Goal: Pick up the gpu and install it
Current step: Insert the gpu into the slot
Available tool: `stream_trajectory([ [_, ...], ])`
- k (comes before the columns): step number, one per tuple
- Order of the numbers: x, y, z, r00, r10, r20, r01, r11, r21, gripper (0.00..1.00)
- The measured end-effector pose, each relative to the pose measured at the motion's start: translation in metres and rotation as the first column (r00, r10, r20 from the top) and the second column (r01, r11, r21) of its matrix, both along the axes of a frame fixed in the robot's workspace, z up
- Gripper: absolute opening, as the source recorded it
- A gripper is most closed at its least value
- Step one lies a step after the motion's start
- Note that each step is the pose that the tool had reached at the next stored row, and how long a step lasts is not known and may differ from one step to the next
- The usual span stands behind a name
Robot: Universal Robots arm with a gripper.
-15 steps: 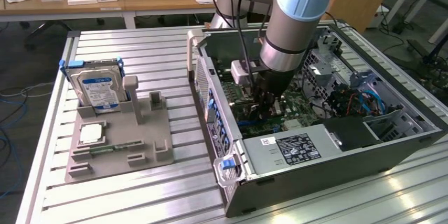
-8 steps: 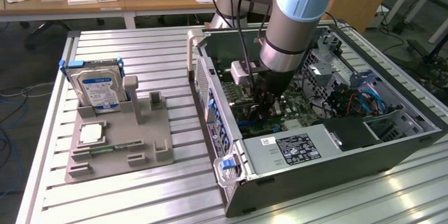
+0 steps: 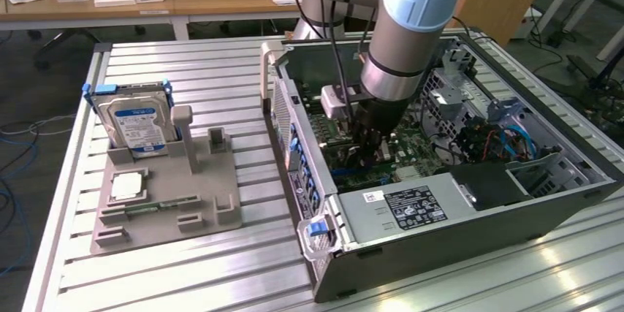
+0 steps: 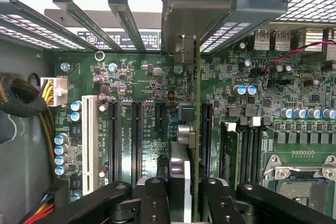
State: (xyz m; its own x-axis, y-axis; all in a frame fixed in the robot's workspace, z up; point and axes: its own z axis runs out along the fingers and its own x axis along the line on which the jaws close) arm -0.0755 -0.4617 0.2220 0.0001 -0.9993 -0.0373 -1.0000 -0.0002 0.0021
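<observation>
My gripper (image 4: 186,203) is shut on the gpu (image 4: 181,166), a thin card seen edge-on between the two black fingers (image 4: 157,198). The card's metal bracket (image 4: 181,9) reaches to the case's rear slot openings. The card stands upright over the green motherboard (image 4: 136,77), close beside a long black expansion slot (image 4: 206,135); I cannot tell whether it touches the slot. In the exterior view the arm reaches down into the open PC case (image 3: 546,202), with the gripper (image 3: 369,153) low over the board.
A grey fixture (image 3: 210,180) on the exterior view's left holds an upright hard drive (image 3: 137,126) and a small silver chip (image 3: 127,186). Inside the case are the power supply (image 3: 410,206), blue cables (image 3: 507,140), a white slot (image 4: 89,140), memory sticks (image 4: 231,150) and the CPU socket (image 4: 299,182).
</observation>
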Motion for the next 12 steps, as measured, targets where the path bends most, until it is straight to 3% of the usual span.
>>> stream_trajectory([
  [12,-0.0016,0.0001,-0.0015,1.0,0.0,0.0002,0.0,1.0,0.0003,0.28],
])
